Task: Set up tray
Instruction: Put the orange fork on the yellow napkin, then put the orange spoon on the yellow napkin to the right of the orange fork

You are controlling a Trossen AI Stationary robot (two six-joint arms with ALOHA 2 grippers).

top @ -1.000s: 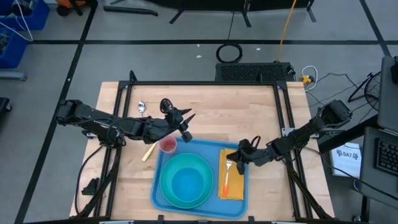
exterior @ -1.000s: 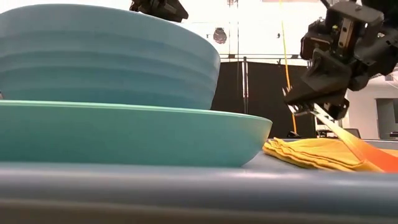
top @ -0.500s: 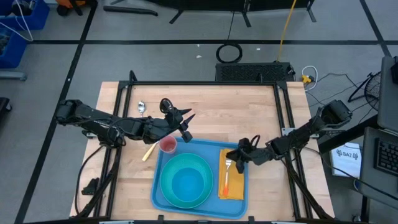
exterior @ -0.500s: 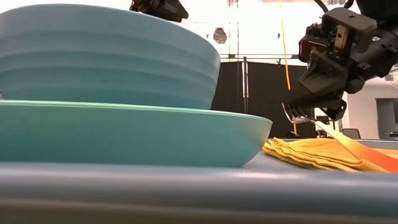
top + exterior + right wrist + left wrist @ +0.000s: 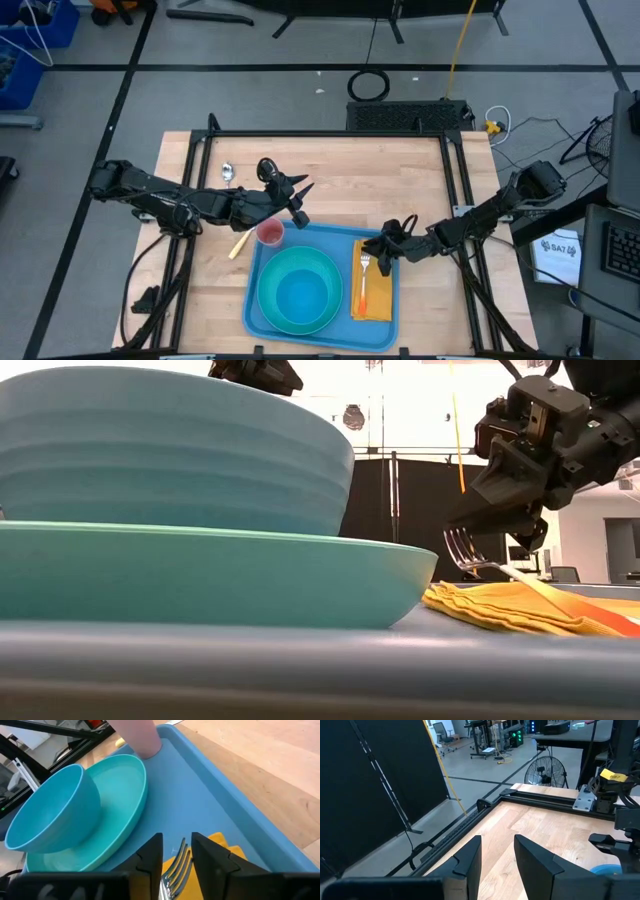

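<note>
Shifted slightly, right end effector [image 5: 374, 247] hovers above tray's [image 5: 322, 342] napkin [image 5: 376, 300].

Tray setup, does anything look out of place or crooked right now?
Mostly tidy: bowl on plate, fork on the yellow napkin, pink cup in the tray corner. Oddities: a yellow utensil and a spoon lie outside the tray by the left gripper. The right gripper is open around the fork's tines.

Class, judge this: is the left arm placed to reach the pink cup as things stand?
Probably yes. The left gripper hovers open just behind the pink cup at the tray corner, with nothing between them.
</note>
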